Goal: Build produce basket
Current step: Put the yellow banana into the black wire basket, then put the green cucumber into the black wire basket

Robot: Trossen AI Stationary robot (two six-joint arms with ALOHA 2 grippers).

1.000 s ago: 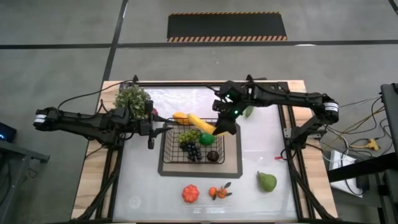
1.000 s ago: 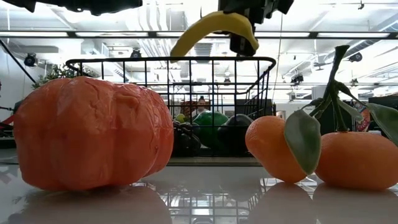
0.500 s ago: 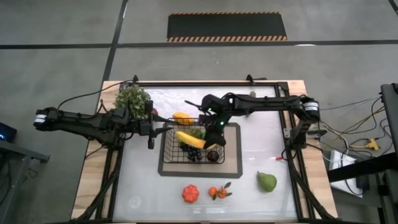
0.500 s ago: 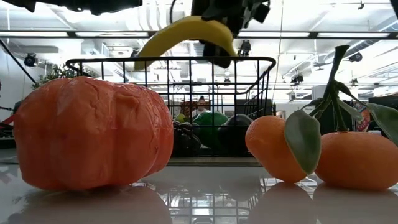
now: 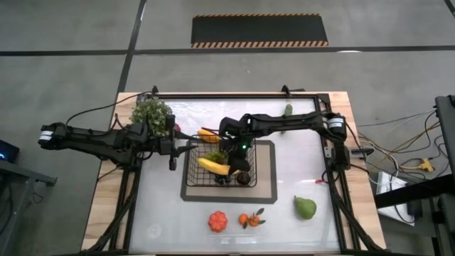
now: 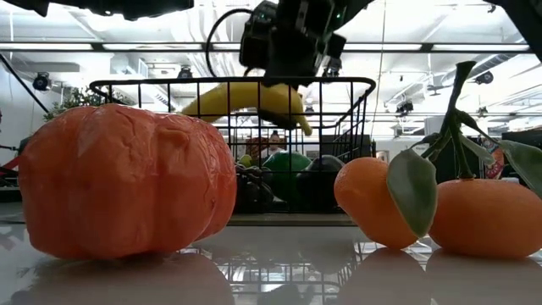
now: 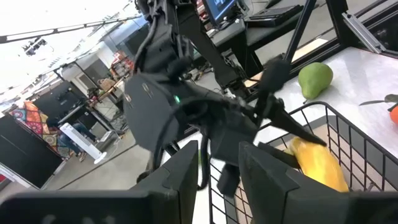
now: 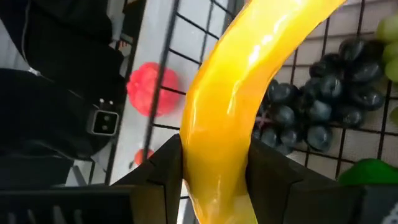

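The black wire basket [image 5: 219, 165] stands on a grey mat [image 5: 266, 186] in the middle of the table. Grapes [image 5: 222, 177], a green fruit [image 5: 217, 154] and a dark fruit [image 5: 243, 177] lie in it. My right gripper [image 5: 233, 159] is over the basket, shut on a yellow banana [image 5: 213, 166], which in the low view hangs just below the rim [image 6: 246, 100]. My left gripper [image 5: 174, 151] is above the basket's left rim, part open. A green pear [image 5: 305, 208], an orange-red fruit [image 5: 218, 221] and two oranges [image 5: 250, 220] lie near the front edge. My left gripper reaches level from the table's left and has nothing between its two fingers [image 7: 180, 180]. The basket stands flat on the mat. My right gripper pinches the banana across its width [image 8: 214, 165] between its two fingers [image 8: 163, 169], near one end. It comes slanting down from the far right. The banana lies about level inside the basket's top, clear of the fruit below.
A bushy leafy plant [image 5: 151, 112] stands at the far left corner. An orange-yellow piece [image 5: 207, 134] and a red piece [image 5: 175, 130] lie just beyond the basket, and a cucumber [image 5: 288, 110] lies at the far edge. Bare tabletop lies right of the mat.
My right gripper has moved toward the table's left and down, rolling as it went, from above the basket's far right corner to over its middle. The banana has come from above the rim to just below it, and has turned toward level.
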